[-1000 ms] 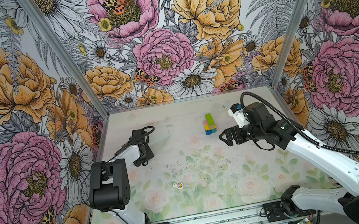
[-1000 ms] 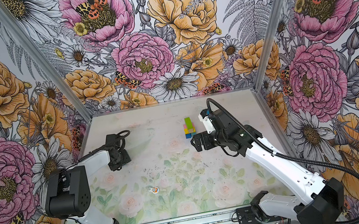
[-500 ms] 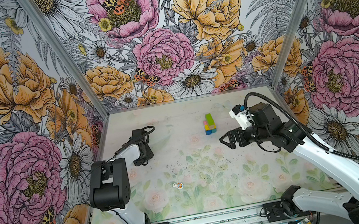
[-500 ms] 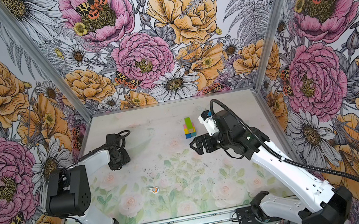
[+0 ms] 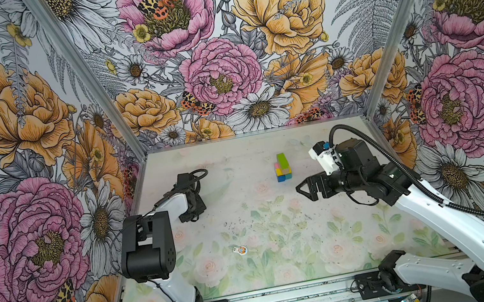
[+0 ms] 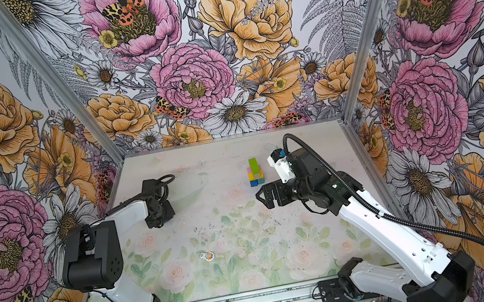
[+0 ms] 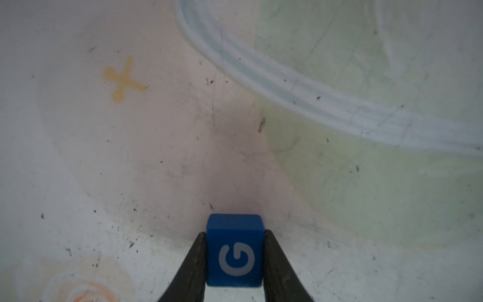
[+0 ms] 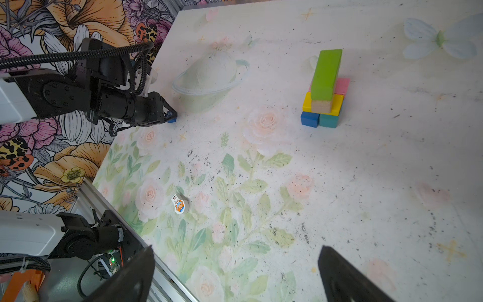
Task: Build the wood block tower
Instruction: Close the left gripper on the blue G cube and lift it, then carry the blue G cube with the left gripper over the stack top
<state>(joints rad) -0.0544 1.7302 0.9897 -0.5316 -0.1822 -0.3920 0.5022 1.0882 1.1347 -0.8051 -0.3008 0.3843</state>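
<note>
Left gripper (image 7: 234, 251) around blue cube (image 7: 234, 248).

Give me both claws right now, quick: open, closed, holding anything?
Left claw: closed on a dark blue cube, down at the table.
Right claw: open, holding nothing.

Bright, even light; soft shadows; left wrist view slightly blurred.

The tower (image 5: 283, 167) is set on the table (image 5: 285, 251) toward the back, right of centre. A cube (image 7: 234, 249) is held on the left, a sticker (image 5: 240, 250) placed nearer the front.
</note>
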